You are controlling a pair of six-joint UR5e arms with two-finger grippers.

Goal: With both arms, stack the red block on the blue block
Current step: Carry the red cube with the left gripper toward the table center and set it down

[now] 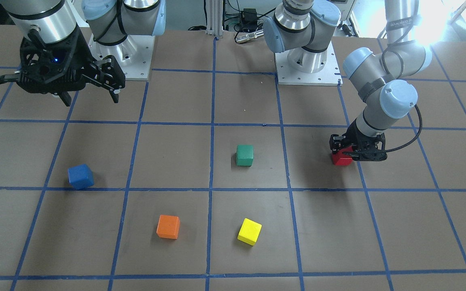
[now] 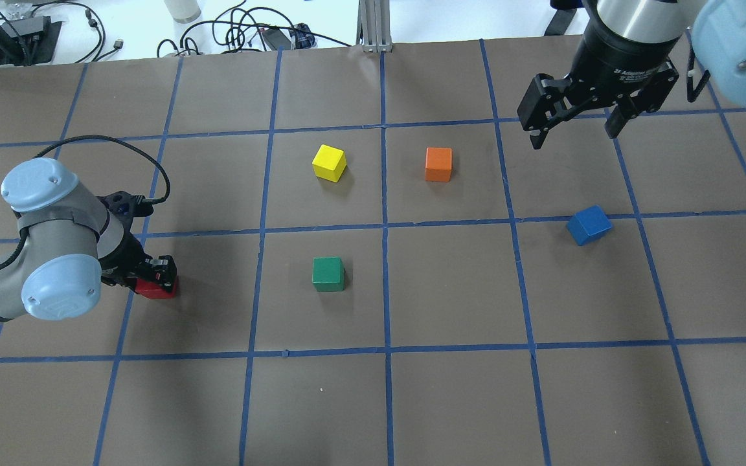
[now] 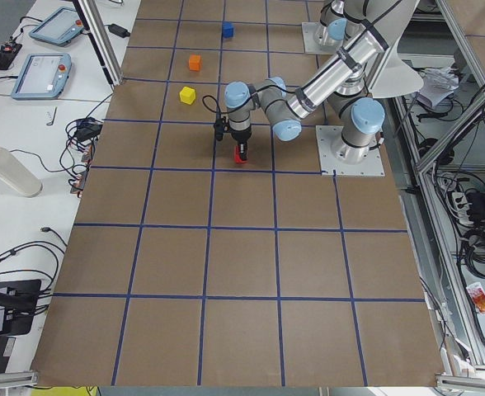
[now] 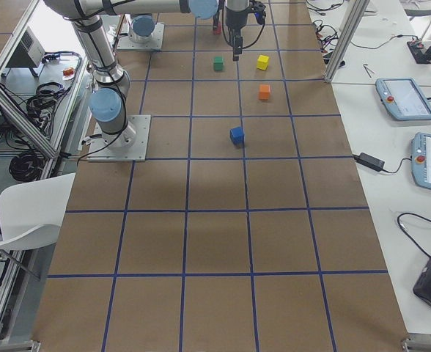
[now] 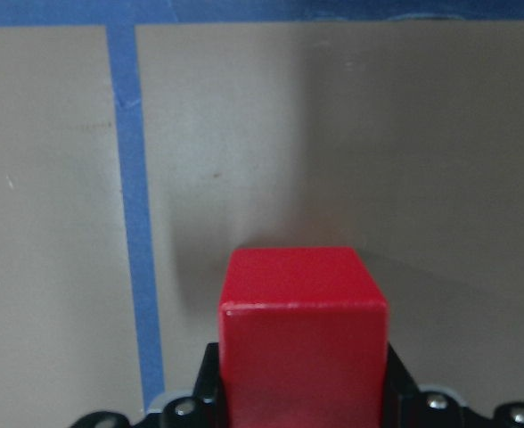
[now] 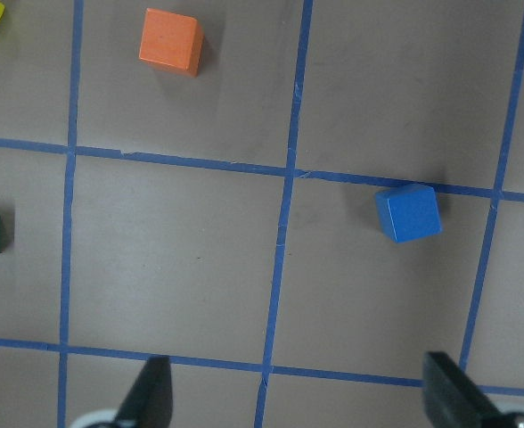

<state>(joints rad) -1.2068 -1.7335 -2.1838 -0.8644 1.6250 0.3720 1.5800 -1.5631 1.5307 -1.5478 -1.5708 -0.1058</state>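
Note:
The red block (image 1: 341,158) sits low at the table on my left side, also seen in the overhead view (image 2: 157,287). My left gripper (image 1: 344,154) is shut on it, one finger on each side. In the left wrist view the red block (image 5: 303,334) fills the gap between the fingers. The blue block (image 1: 81,176) lies turned at an angle on a blue tape line on my right side (image 2: 588,224), and in the right wrist view (image 6: 408,212). My right gripper (image 2: 572,137) is open and empty, high above the table, to the left of the blue block.
A green block (image 2: 328,274) lies mid-table between the two arms. A yellow block (image 2: 329,162) and an orange block (image 2: 438,164) lie farther out from the robot. The brown table (image 2: 451,401) carries a blue tape grid.

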